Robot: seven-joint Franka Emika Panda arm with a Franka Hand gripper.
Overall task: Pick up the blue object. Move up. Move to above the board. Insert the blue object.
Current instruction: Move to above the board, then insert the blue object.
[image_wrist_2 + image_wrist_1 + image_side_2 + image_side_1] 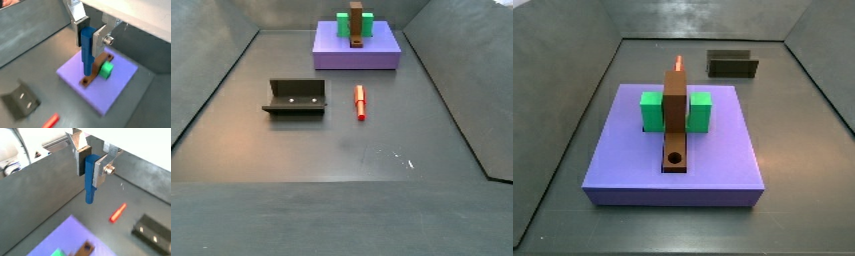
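In both wrist views my gripper (92, 165) (91, 37) is shut on the blue object (90, 180) (87, 52), a slim rod hanging upright below the fingers. The board (675, 110) (357, 25) is a brown bar lying on the purple slab (633, 160) between two green blocks (652, 112), with a round hole (675, 158) near its end. In a wrist view the rod's lower tip overlaps the board's (97, 64) near end. Neither the gripper nor the blue object shows in the side views.
A thin red peg (360, 101) (118, 212) lies on the grey floor beside the fixture (295, 97) (734, 65). Grey walls slope up around the floor on all sides.
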